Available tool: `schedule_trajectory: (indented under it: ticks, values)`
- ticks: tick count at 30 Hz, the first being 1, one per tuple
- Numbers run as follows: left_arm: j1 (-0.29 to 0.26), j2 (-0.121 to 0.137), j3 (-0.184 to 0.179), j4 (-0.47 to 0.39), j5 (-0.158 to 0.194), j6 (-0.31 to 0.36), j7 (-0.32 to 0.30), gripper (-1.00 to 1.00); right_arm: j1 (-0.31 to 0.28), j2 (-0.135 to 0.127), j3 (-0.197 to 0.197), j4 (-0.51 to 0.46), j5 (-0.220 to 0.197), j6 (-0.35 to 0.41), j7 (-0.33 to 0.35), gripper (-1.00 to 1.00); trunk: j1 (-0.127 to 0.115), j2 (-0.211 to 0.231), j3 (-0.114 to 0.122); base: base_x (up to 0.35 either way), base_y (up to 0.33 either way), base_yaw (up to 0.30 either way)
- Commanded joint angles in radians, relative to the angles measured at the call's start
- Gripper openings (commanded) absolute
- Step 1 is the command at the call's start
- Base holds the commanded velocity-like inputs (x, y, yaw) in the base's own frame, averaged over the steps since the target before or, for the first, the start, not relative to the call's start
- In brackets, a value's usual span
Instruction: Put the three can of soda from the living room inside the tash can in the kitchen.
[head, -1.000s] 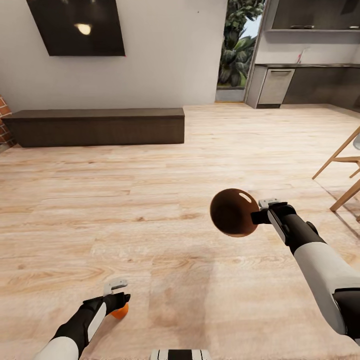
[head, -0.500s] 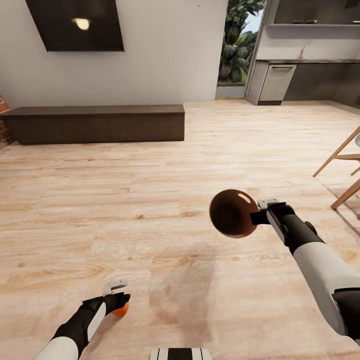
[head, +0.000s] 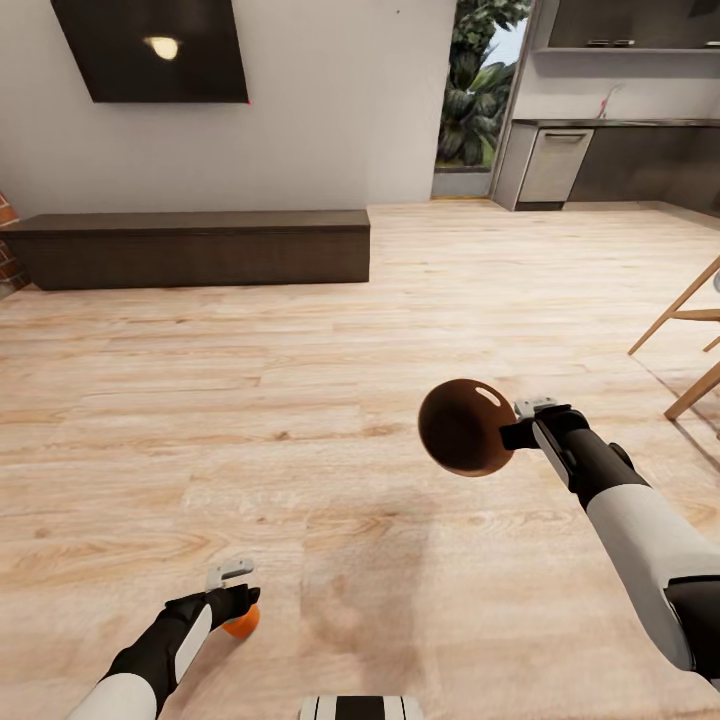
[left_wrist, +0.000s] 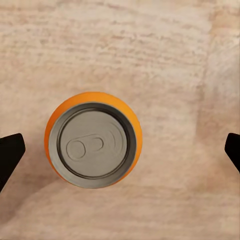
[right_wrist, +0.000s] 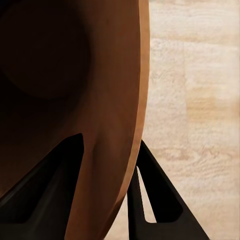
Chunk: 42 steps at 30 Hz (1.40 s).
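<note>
An orange can of soda (head: 243, 623) shows under my left gripper (head: 236, 598) near the lower left of the head view. In the left wrist view the can (left_wrist: 93, 146) appears top-on with its grey lid up, between the dark fingertips (left_wrist: 10, 156), which stand wide apart and touch neither side; the left gripper (left_wrist: 120, 150) is open. My right gripper (head: 514, 424) is shut on the rim of the trash can (head: 463, 427), held above the floor with its glossy copper-brown inside facing the head camera. Its fingers (right_wrist: 156, 192) straddle the trash can wall (right_wrist: 115, 100).
A long dark bench (head: 195, 245) stands against the wall under a black TV (head: 150, 50). Red brick (head: 8, 250) shows at the far left. Grey kitchen cabinets (head: 555, 165) lie at the back right past a doorway with plants (head: 475, 90). Wooden chair legs (head: 690, 330) stand at the right.
The head view shifted slightly a second ago. Both arms keep their pose; a little more of the orange can shows beside the left gripper.
</note>
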Motion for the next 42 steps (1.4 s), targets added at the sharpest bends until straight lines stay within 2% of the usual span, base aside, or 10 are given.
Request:
schedule_trajectory:
  ticks: [1, 3, 9, 13, 18, 24, 29, 36, 42]
  values:
    - [0.0, 0.0, 0.0, 0.0, 0.0, 0.0, 0.0, 1.0, -0.001, 0.0, -0.001, -0.001, -0.006, 0.0, 0.001, -1.0, 0.0, 0.0, 0.0, 0.002, 0.002, 0.0]
    - [0.0, 0.0, 0.0, 0.001, 0.0, 0.001, 0.0, 1.0, -0.001, 0.0, -0.001, -0.001, -0.006, 0.0, 0.001, -1.0, 0.0, 0.0, 0.0, 0.001, 0.001, 0.0]
    - [0.0, 0.0, 0.0, -0.001, 0.001, 0.001, 0.0, 1.0, -0.001, 0.0, 0.001, -0.001, -0.005, 0.0, 0.001, -1.0, 0.003, -0.001, -0.023, 0.0, 0.0, 0.0]
    - [0.0, 0.001, 0.001, -0.002, 0.001, 0.001, -0.001, 1.0, -0.001, 0.003, 0.009, -0.002, -0.005, 0.001, 0.001, -1.0, 0.003, -0.001, -0.023, 0.0, 0.0, 0.0]
    - [0.0, 0.001, 0.001, -0.003, 0.001, 0.001, -0.001, 1.0, -0.001, 0.024, 0.016, -0.004, -0.002, 0.001, 0.001, -1.0, 0.003, -0.001, -0.023, 0.0, 0.0, 0.0]
    - [0.0, 0.002, 0.001, -0.004, 0.002, 0.001, -0.008, 1.0, -0.037, 0.044, 0.02, -0.006, -0.001, 0.019, -0.002, -1.0, 0.003, -0.001, -0.023, 0.0, 0.0, 0.0]
    - [0.0, 0.004, 0.002, -0.004, 0.005, 0.001, -0.01, 1.0, -0.053, 0.05, 0.022, -0.006, 0.0, 0.07, -0.004, -1.0, 0.003, -0.001, -0.023, 0.0, 0.0, 0.0]
    - [0.0, 0.004, 0.003, -0.004, 0.006, 0.001, -0.01, 1.0, -0.081, 0.051, 0.022, -0.006, 0.0, 0.08, -0.004, -1.0, 0.003, -0.001, -0.023, 0.0, 0.0, 0.0]
    - [0.0, 0.004, 0.003, -0.005, 0.006, 0.001, -0.012, 1.0, -0.086, 0.051, 0.023, -0.006, 0.0, 0.081, -0.004, -1.0, 0.005, -0.003, -0.046, 0.0, 0.0, 0.0]
